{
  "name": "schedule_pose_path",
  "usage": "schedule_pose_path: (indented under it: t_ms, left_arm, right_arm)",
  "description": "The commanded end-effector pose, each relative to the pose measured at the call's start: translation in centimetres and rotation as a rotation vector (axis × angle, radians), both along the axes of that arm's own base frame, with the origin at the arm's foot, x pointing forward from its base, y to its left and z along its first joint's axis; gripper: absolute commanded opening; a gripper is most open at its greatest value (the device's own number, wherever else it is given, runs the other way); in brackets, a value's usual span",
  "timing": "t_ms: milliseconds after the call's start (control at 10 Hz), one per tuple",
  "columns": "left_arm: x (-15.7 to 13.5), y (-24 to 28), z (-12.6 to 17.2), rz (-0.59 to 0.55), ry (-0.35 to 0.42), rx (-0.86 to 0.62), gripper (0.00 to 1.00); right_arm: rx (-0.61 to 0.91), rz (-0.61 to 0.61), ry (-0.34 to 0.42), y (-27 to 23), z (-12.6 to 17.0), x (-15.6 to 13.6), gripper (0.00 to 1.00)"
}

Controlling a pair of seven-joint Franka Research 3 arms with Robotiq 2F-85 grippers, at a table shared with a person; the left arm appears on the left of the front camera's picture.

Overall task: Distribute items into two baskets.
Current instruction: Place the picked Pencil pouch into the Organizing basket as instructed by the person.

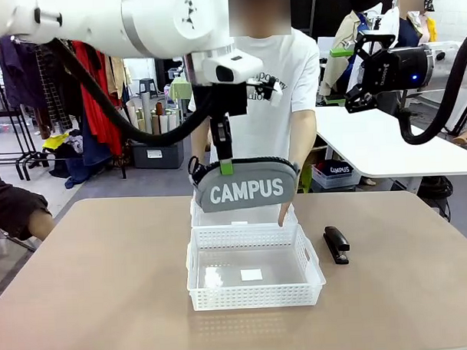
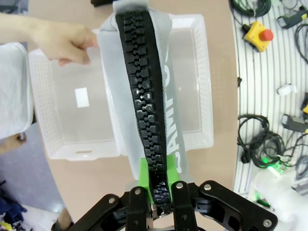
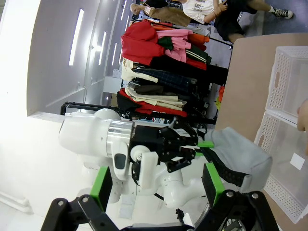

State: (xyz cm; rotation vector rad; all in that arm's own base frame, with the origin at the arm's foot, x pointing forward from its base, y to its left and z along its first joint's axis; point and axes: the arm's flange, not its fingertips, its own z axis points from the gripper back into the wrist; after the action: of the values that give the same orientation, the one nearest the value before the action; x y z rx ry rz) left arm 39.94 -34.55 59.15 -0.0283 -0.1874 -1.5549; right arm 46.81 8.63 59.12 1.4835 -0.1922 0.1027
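Pouch (image 1: 245, 190) horizontal, long axis left-right, zipper (image 2: 147, 106) uppermost

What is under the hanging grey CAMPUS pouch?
Under the pouch sit the near basket and far basket, empty where visible. The pouch hides their shared edge and part of each bottom.

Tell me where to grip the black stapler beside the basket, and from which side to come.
Probably best: take the stapler across its narrow body, near the middle, from straight above. It lies flat on the table, long and slim, both long sides free; the near basket stands apart.
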Motion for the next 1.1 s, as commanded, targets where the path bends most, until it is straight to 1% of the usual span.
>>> schedule_pose_path:
  t_ms: [0, 200, 300, 400, 500, 700, 1000]
  left_arm:
    - [-1.8, 0.9, -1.6, 0.034, -0.020, -0.030, 0.00]
    - [-3.1, 0.5, -3.8, 0.021, -0.019, -0.002, 0.00]
    - [-3.6, 0.3, -5.3, -0.006, -0.008, 0.007, 0.00]
    - [-3.7, -0.3, -7.0, -0.019, -0.015, 0.016, 0.00]
    - [-3.3, -0.7, -8.4, -0.028, -0.033, 0.022, 0.00]
    - [-2.0, -2.0, -10.9, -0.070, -0.038, 0.046, 0.00]
    - [-0.3, -3.4, -14.2, -0.106, 0.017, 0.074, 0.00]
  right_arm:
    - [0.002, 0.001, -0.004, -0.1, 0.2, -0.1, 1.00]
    - [0.002, 0.001, -0.004, -0.1, 0.2, -0.1, 1.00]
    - [0.002, 0.001, -0.004, -0.1, 0.2, -0.1, 1.00]
    - [0.002, 0.001, -0.004, -0.1, 0.2, -0.1, 1.00]
    - [0.002, 0.001, -0.004, -0.1, 0.2, -0.1, 1.00]
    - [0.002, 0.001, -0.004, -0.1, 0.2, -0.1, 1.00]
    - [0.002, 0.001, -0.004, -0.1, 0.2, -0.1, 1.00]
